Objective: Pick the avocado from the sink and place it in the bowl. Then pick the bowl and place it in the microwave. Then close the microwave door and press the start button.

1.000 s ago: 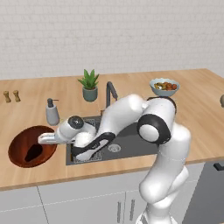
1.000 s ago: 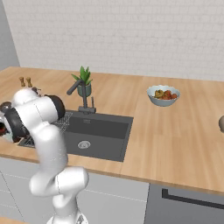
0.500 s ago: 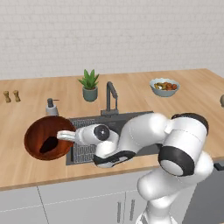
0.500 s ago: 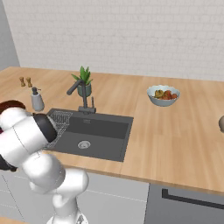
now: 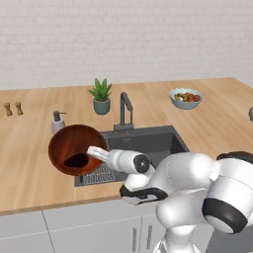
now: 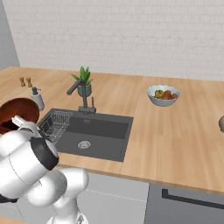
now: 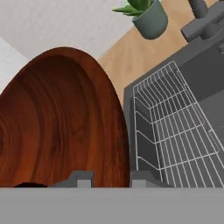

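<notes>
The reddish-brown wooden bowl (image 5: 74, 143) hangs tilted above the counter at the sink's left edge, its inside facing the left base camera. The nearly black avocado (image 5: 76, 159) lies in its lower part. My gripper (image 5: 97, 152) is shut on the bowl's right rim. In the right base view the bowl (image 6: 17, 113) shows at the far left, behind my gripper (image 6: 19, 121). In the hand view the gripper (image 7: 111, 179) pinches the rim of the bowl (image 7: 57, 127), and a dark sliver of the avocado (image 7: 27, 184) shows at the bottom. The dark grey sink (image 5: 148, 141) lies to the right.
A wire rack (image 5: 101, 173) sits in the sink's left end, right under the bowl's rim. The faucet (image 5: 126, 106), a potted plant (image 5: 101, 96) and a soap dispenser (image 5: 58, 121) stand behind. A pale bowl of food (image 5: 185, 97) is at the far right.
The bowl has come up off the counter, tipped on edge, and moved right toward the sink with the avocado inside. The arm has folded low in front of the counter.
</notes>
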